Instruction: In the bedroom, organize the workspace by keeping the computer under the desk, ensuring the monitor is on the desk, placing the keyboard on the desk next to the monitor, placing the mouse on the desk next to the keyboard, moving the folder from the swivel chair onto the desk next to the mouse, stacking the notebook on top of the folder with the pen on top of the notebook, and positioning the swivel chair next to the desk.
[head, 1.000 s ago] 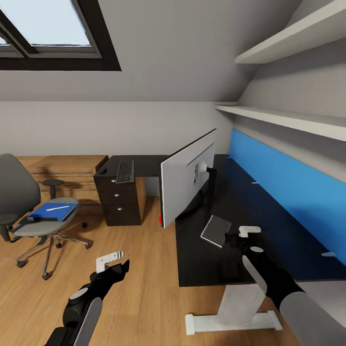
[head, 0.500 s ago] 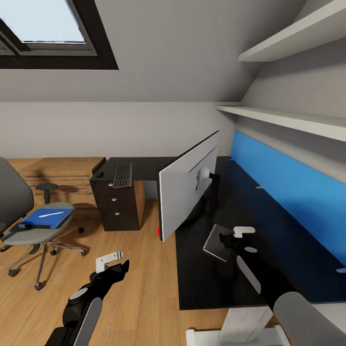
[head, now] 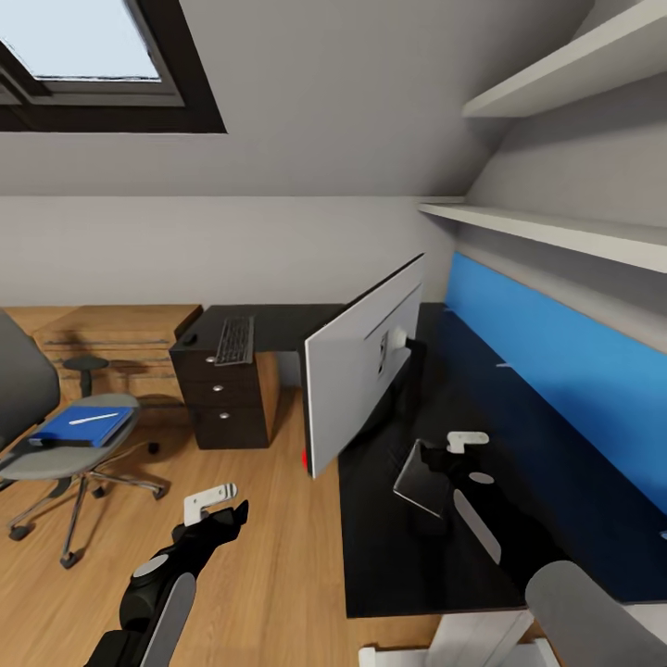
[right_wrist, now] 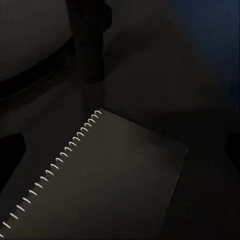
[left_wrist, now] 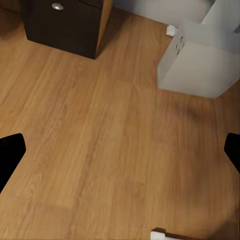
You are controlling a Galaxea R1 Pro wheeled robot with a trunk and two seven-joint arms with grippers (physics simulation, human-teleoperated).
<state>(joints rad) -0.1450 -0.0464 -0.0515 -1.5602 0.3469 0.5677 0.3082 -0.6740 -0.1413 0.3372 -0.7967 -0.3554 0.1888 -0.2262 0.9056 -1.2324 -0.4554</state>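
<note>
Wood plank floor [left_wrist: 100, 150] below — black drawer unit [left_wrist: 65, 25] at one corner, the silver-grey computer [left_wrist: 200, 65] standing nearby.

Soft skylight [head: 83, 42] daylight, dim desktop

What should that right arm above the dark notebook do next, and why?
Probably lift the notebook clear and carry it toward the blue folder, which lies on the swivel chair. The right gripper is open above it, and it lies flat on the desk.

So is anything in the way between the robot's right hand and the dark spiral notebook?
No. The right gripper is still above the dark spiral notebook, which lies flat on the glossy black desk.
</note>
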